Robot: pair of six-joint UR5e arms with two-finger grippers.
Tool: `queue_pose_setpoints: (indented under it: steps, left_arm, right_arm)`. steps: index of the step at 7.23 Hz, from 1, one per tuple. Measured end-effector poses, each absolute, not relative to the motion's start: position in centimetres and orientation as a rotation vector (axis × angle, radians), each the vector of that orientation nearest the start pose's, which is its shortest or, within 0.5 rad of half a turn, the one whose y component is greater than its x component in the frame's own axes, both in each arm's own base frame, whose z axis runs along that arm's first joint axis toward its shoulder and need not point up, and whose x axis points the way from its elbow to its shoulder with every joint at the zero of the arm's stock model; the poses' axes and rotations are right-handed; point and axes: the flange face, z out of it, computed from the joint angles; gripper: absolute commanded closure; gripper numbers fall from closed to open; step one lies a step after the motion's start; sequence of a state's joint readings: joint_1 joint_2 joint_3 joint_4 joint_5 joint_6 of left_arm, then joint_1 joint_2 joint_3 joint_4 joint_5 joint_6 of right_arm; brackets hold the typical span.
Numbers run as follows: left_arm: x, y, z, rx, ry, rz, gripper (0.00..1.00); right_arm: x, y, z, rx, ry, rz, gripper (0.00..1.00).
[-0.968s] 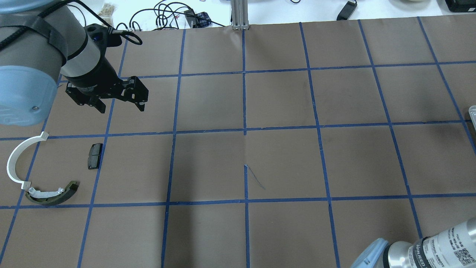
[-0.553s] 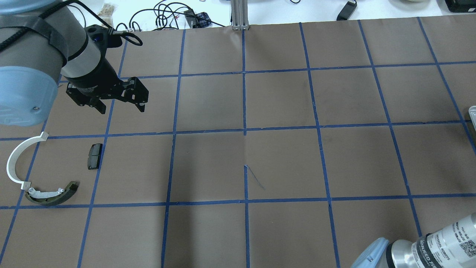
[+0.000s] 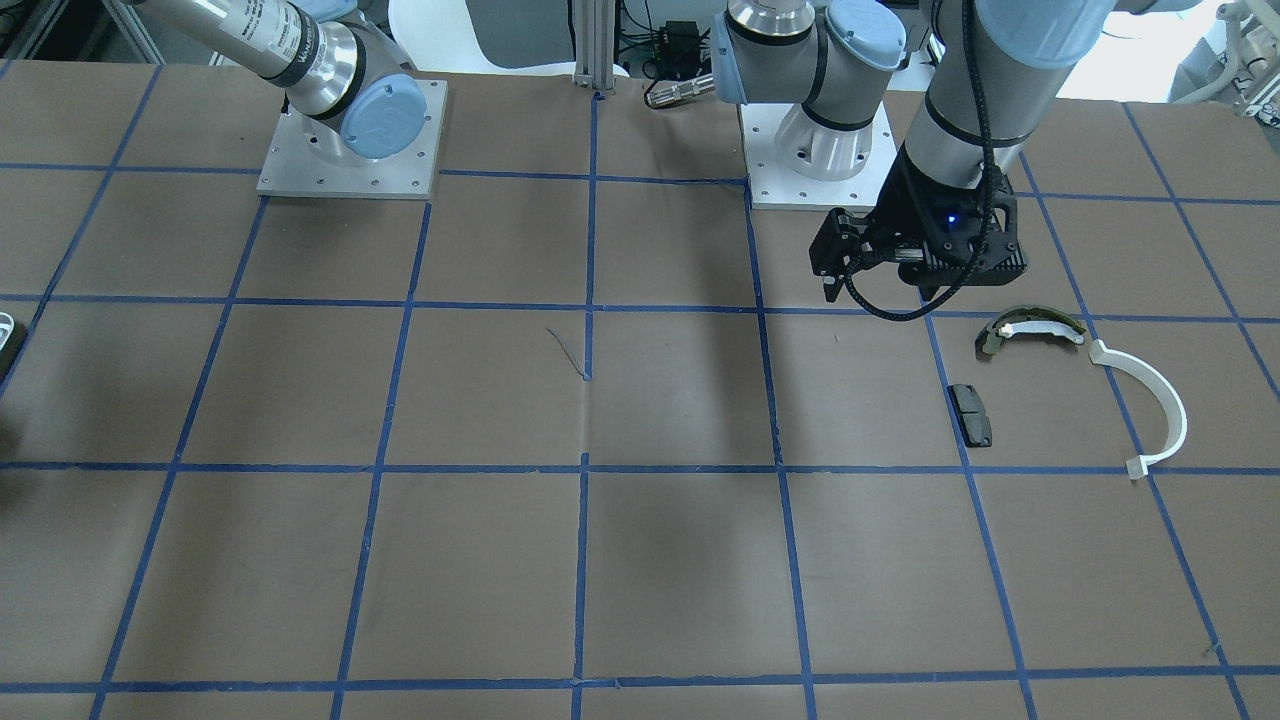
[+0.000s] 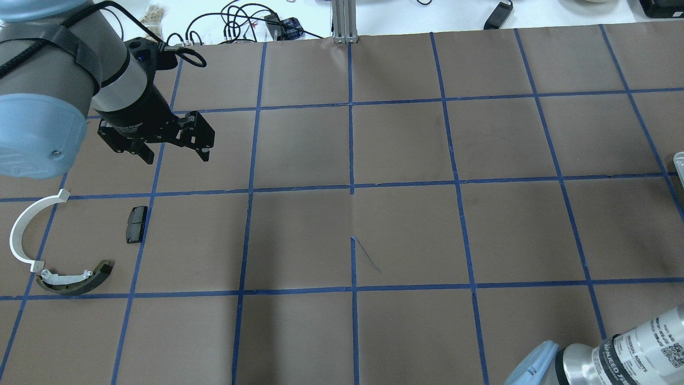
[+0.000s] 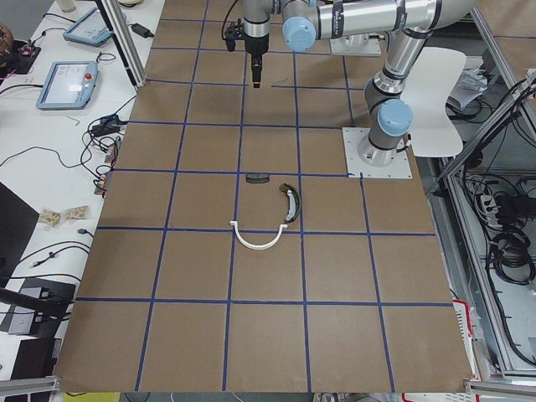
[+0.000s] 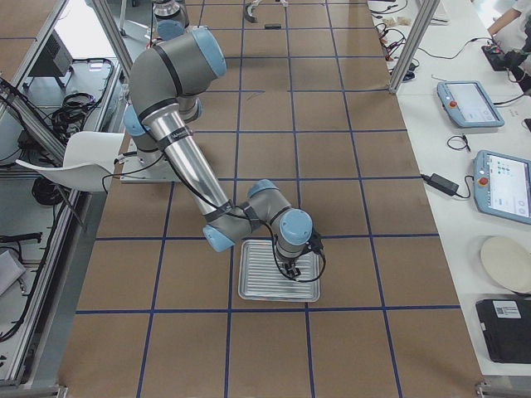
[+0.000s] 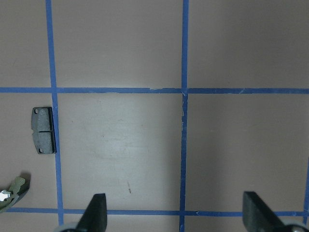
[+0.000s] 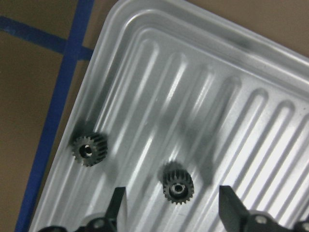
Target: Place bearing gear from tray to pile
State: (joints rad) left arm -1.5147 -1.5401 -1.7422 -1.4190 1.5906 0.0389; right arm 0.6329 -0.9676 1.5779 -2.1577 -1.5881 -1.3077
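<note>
Two small dark bearing gears lie in the ribbed metal tray (image 8: pixel 145 58): one near its left rim (image 8: pixel 89 149), one between my right gripper's fingers (image 8: pixel 177 184). My right gripper (image 8: pixel 173 212) is open and straddles that gear from just above. The pile lies on the table's left side: an olive-and-white curved shoe (image 4: pixel 75 279), a white half-ring strip (image 4: pixel 24 230) and a black pad (image 4: pixel 136 224). My left gripper (image 4: pixel 175 154) is open and empty, hovering beyond the pile. The pad also shows in the left wrist view (image 7: pixel 43 130).
The table is brown paper with a blue tape grid (image 4: pixel 351 187). The tray (image 6: pixel 249 290) sits at the table's far right end, barely entering the overhead view (image 4: pixel 679 160). Cables and an aluminium post (image 4: pixel 344 21) stand past the far edge.
The left arm has drifted very slightly, gripper still open. The right arm's link at the lower right of the overhead view has shifted a little.
</note>
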Motion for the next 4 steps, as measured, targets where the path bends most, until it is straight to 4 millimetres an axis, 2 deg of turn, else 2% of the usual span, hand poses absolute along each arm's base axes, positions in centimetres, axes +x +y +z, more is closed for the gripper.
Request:
queue_pose_setpoints:
  steps: [2,4]
  left_arm:
    - [-10.42,-48.39,43.19,-0.028,3.122,-0.010,0.00]
    - [-10.42,-48.42,43.12,-0.026,3.121,-0.008,0.00]
  right_arm:
    - [-45.84,-49.98,17.65,-0.574,3.092,0.027,0.62]
    - [-45.86,-50.17,17.59,-0.569,3.104,0.021,0.77]
